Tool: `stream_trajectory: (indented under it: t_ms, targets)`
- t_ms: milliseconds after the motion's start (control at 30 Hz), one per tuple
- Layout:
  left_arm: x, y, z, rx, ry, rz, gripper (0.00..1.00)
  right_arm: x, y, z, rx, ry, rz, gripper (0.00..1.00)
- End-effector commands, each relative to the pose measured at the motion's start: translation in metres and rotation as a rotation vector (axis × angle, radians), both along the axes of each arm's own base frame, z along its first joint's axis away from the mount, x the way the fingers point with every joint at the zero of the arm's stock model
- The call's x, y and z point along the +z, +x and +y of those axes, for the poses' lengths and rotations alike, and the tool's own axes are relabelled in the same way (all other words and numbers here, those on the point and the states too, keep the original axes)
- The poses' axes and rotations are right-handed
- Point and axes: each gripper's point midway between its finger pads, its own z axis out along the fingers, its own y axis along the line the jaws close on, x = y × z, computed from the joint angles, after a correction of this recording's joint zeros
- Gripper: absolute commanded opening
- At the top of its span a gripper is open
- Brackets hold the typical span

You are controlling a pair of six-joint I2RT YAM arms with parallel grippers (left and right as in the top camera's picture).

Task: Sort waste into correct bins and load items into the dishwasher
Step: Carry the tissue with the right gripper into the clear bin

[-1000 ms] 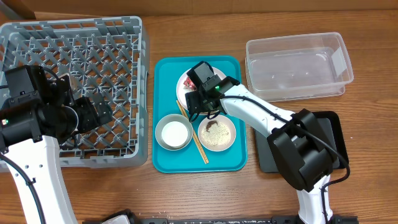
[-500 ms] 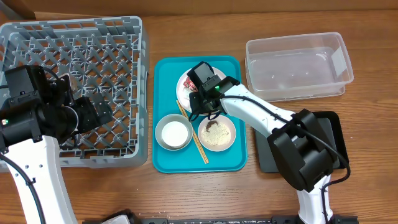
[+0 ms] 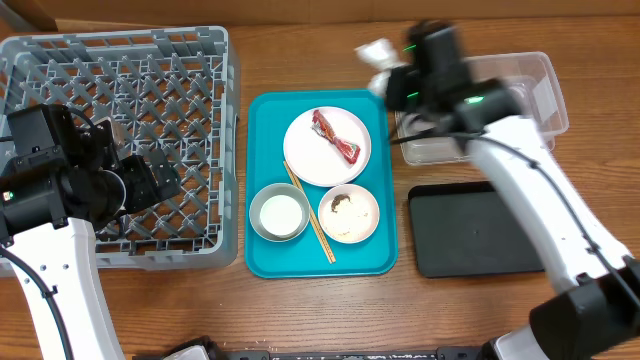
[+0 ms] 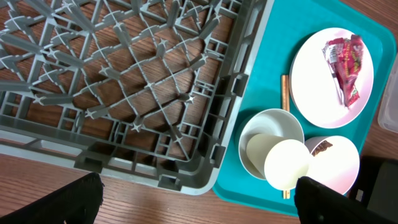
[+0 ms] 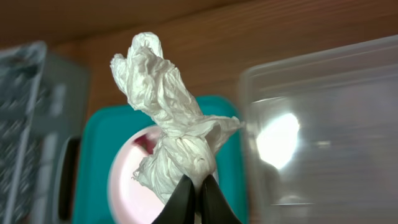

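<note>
My right gripper is shut on crumpled white tissue, held in the air by the left end of the clear tub. The red wrapper lies on the white plate. One bowl holds the white cup; the other bowl holds rice and a brown scrap. Chopsticks lie between them. My left gripper hangs open over the grey dish rack.
The plate, bowls and chopsticks sit on a teal serving tray between the rack and the bins. The shallow black tray lies in front of the clear tub. My right arm reaches across the tub and the black tray.
My right gripper shut on the tissue at the plate, lifted it and swung back and right to the clear tub. The red wrapper stayed on the plate. The left arm has not moved.
</note>
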Motion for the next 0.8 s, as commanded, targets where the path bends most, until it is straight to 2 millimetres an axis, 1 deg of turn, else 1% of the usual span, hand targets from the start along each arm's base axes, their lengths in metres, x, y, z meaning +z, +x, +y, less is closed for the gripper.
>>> stream_trajectory:
  t_ms: [0, 33, 100, 167, 200, 233, 300, 333, 400, 433, 467, 500, 567, 600, 633, 667, 767]
  targets:
    - [0.007, 0.003, 0.0, -0.018, 0.006, -0.029, 1.0, -0.028, 0.009, -0.059, -0.143, -0.067, 0.084, 0.04]
    - [0.007, 0.004, 0.0, -0.018, 0.007, -0.031, 1.0, -0.034, 0.01, -0.071, -0.169, -0.07, 0.103, 0.04]
    - [0.007, 0.004, 0.0, -0.017, 0.007, -0.032, 1.0, -0.047, 0.012, -0.09, -0.207, -0.078, 0.136, 0.04]
    - [0.007, 0.004, 0.0, -0.018, 0.007, -0.032, 1.0, -0.059, 0.012, -0.1, -0.228, -0.082, 0.172, 0.05]
    - [0.007, 0.004, 0.0, -0.018, 0.007, -0.032, 1.0, -0.063, 0.011, -0.103, -0.232, -0.081, 0.186, 0.08]
    - [0.007, 0.004, 0.0, -0.017, 0.007, -0.032, 1.0, -0.066, 0.011, -0.105, -0.236, -0.081, 0.194, 0.15]
    - [0.007, 0.004, 0.0, -0.018, 0.007, -0.032, 1.0, -0.064, 0.013, -0.107, -0.239, -0.079, 0.184, 0.34]
    - [0.008, 0.004, 0.0, -0.018, 0.007, -0.032, 1.0, -0.058, 0.014, -0.107, -0.239, -0.076, 0.171, 0.45]
    - [0.008, 0.005, 0.001, -0.018, 0.008, -0.035, 1.0, -0.046, 0.018, -0.105, -0.234, -0.062, 0.143, 0.57]
    - [0.008, 0.005, 0.001, -0.018, 0.008, -0.035, 1.0, -0.037, 0.019, -0.1, -0.218, -0.038, 0.126, 0.62]
    - [0.008, 0.005, 0.001, -0.017, 0.009, -0.035, 1.0, -0.03, 0.019, -0.094, -0.196, -0.01, 0.114, 0.63]
    - [0.008, 0.005, 0.001, -0.018, 0.009, -0.035, 1.0, -0.021, 0.018, -0.083, -0.147, 0.034, 0.101, 0.63]
    - [0.008, 0.005, 0.001, -0.018, 0.008, -0.035, 1.0, -0.008, 0.016, -0.054, -0.009, 0.118, 0.076, 0.64]
    - [0.008, 0.005, 0.001, -0.018, 0.008, -0.035, 1.0, -0.003, 0.013, -0.035, 0.085, 0.166, 0.067, 0.64]
    - [0.008, 0.005, 0.001, -0.018, 0.008, -0.035, 1.0, -0.001, 0.008, -0.018, 0.161, 0.191, 0.066, 0.65]
    - [0.008, 0.005, 0.001, -0.017, 0.008, -0.035, 1.0, -0.002, 0.006, -0.011, 0.193, 0.192, 0.07, 0.65]
    - [0.008, 0.005, 0.001, -0.017, 0.009, -0.037, 1.0, -0.019, -0.005, 0.017, 0.31, 0.14, 0.09, 0.7]
